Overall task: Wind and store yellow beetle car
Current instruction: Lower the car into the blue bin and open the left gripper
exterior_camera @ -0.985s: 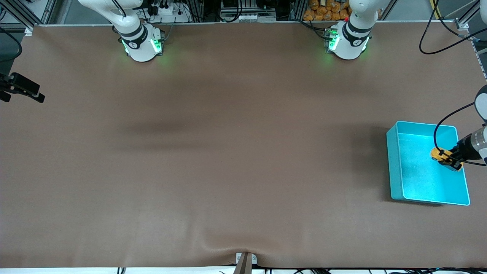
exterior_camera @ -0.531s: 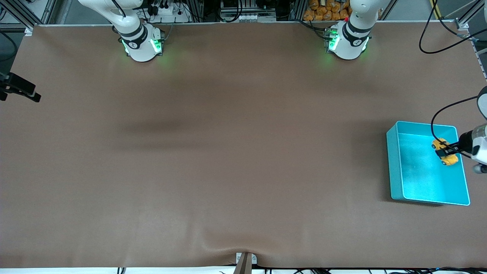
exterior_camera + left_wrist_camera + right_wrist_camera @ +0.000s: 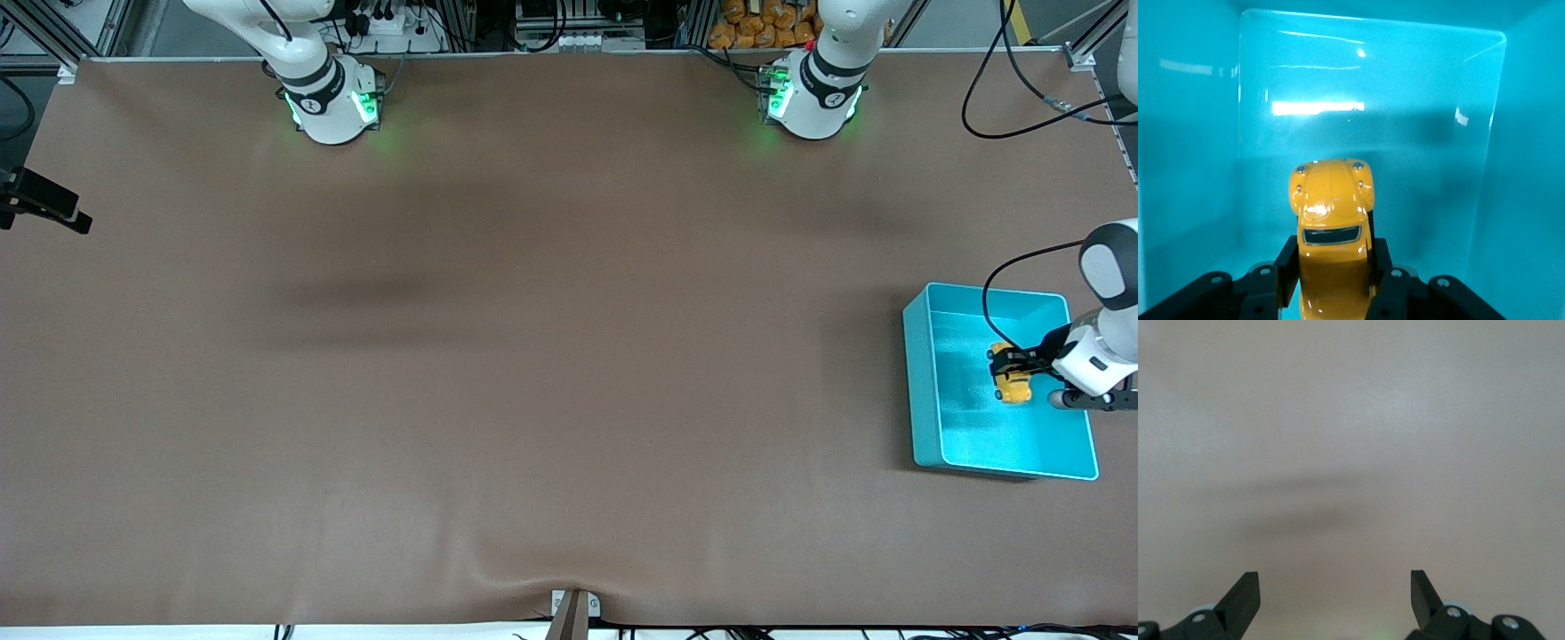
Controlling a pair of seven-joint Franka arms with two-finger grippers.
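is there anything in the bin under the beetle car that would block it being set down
Nothing visible does. The left pincer holds the yellow beetle car inside the turquoise bin, whose floor shows bare around it.

The yellow beetle car [image 3: 1331, 220] is orange-yellow with a dark windscreen, glossy white highlights on its hood; the bin [image 3: 925, 391] around it is turquoise all over, its floor paler and shiny; the black fingers [image 3: 1286, 267] of the left gripper [image 3: 1331, 270] flank the car at 3 and 9 o'clock; the table [image 3: 533, 356] is plain matte brown, unpatterned.
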